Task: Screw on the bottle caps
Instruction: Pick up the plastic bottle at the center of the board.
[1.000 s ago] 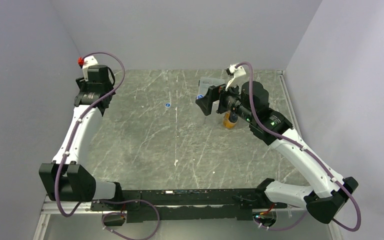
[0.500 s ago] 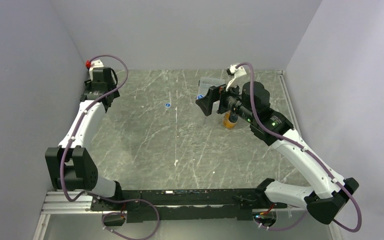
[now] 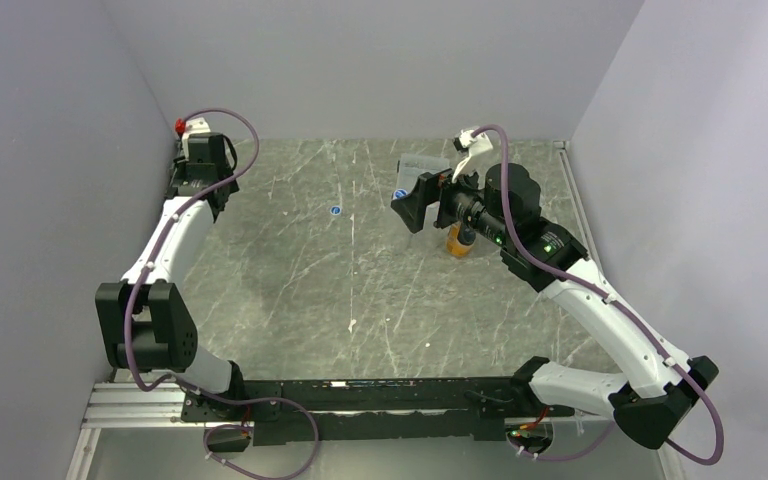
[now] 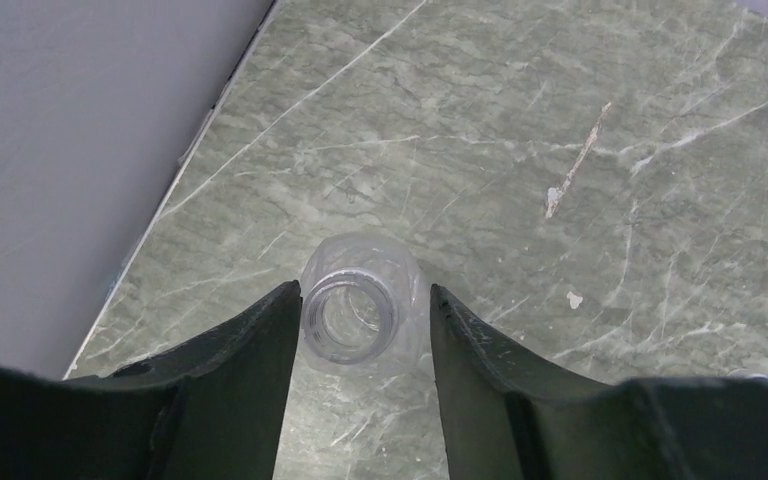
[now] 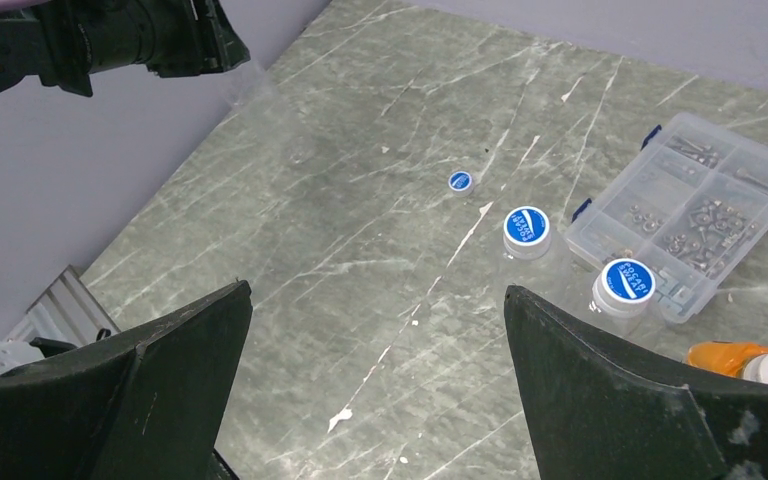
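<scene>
A clear uncapped bottle [image 4: 362, 318] stands by the left wall, seen mouth-up in the left wrist view. My left gripper [image 4: 365, 290] straddles its neck: the left finger [image 4: 260, 340] touches the rim, while a narrow gap remains at the right finger [image 4: 470, 345]. A loose blue bottle cap [image 5: 460, 180] lies on the table mid-field [image 3: 335, 211]. Two clear bottles carry blue caps [image 5: 527, 228] [image 5: 629, 283]. An orange bottle [image 5: 730, 355] stands under my right arm. My right gripper [image 5: 378, 288] hangs wide open above the table, holding nothing.
A clear plastic box [image 5: 700, 205] of screws sits behind the capped bottles at the far right. The grey left wall [image 4: 80, 150] runs close beside the clear bottle and the left gripper. The table is grey-green marble [image 3: 290, 280].
My left arm has shifted only a little by the far left corner, its gripper sinking slightly. The right arm has not moved.
</scene>
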Action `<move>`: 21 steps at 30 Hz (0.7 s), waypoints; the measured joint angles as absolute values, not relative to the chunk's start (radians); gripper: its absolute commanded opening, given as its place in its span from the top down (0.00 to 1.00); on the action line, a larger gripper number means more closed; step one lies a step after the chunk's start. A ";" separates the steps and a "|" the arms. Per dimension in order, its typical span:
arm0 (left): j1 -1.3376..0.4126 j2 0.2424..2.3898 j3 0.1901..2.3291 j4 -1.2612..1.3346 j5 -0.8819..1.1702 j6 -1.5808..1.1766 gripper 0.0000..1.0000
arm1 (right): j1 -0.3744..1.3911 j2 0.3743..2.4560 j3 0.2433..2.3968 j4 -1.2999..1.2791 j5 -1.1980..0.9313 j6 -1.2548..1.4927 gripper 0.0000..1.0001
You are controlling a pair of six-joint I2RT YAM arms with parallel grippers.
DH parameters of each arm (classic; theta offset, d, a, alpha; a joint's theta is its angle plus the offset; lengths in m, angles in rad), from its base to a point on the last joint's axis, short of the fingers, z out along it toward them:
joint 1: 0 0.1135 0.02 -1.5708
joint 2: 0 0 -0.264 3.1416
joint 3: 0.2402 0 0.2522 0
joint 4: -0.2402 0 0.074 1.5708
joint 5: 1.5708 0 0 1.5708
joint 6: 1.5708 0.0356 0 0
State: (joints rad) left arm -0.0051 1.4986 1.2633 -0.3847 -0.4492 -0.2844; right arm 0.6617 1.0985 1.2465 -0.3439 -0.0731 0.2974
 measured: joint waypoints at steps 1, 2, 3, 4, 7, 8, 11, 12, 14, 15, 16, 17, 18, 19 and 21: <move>-0.005 1.499 1.263 -0.382 -0.449 -0.282 0.50 | 0.662 1.098 1.246 -0.344 -0.076 0.297 0.00; -0.005 1.501 1.263 -0.381 -0.449 -0.279 0.52 | 0.662 1.098 1.246 -0.344 -0.078 0.297 0.00; -0.005 1.501 1.263 -0.379 -0.449 -0.277 0.55 | 0.662 1.098 1.246 -0.344 -0.080 0.297 0.00; -0.005 1.503 1.263 -0.379 -0.449 -0.275 0.58 | 0.662 1.098 1.246 -0.344 -0.081 0.297 0.00; -0.005 1.506 1.263 -0.379 -0.450 -0.272 0.77 | 0.662 1.098 1.246 -0.344 -0.084 0.297 0.00; -0.005 1.506 1.263 -0.379 -0.449 -0.270 0.86 | 0.662 1.098 1.246 -0.344 -0.084 0.297 0.00; -0.005 1.507 1.272 -0.391 -0.427 -0.264 1.00 | 0.662 1.098 1.246 -0.344 -0.087 0.295 0.00; -0.004 1.506 1.282 -0.408 -0.408 -0.263 1.00 | 0.662 1.098 1.246 -0.344 -0.088 0.294 0.00; -0.004 1.506 1.316 -0.463 -0.363 -0.264 1.00 | 0.662 1.098 1.243 -0.340 -0.100 0.287 0.00; -0.004 1.506 1.343 -0.498 -0.330 -0.264 1.00 | 0.662 1.098 1.241 -0.338 -0.111 0.281 0.00; -0.005 1.506 1.366 -0.523 -0.299 -0.263 1.00 | 0.662 1.098 1.238 -0.334 -0.121 0.276 0.00; -0.006 1.507 1.405 -0.569 -0.250 -0.263 1.00 | 0.662 1.099 1.237 -0.334 -0.132 0.271 0.00; -0.009 1.507 1.441 -0.606 -0.208 -0.263 1.00 | 0.664 1.100 1.237 -0.332 -0.144 0.263 0.00; -0.012 1.507 1.481 -0.647 -0.159 -0.263 1.00 | 0.668 1.104 1.237 -0.328 -0.156 0.254 0.00; -0.024 1.507 1.556 -0.721 -0.046 -0.257 1.00 | 0.678 1.115 1.237 -0.320 -0.173 0.237 0.00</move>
State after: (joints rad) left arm -0.0238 1.5074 1.5558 -0.7208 -0.0456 -0.2573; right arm 0.6777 1.1149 1.2366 -0.3202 -0.1730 0.2375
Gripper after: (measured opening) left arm 0.371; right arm 0.993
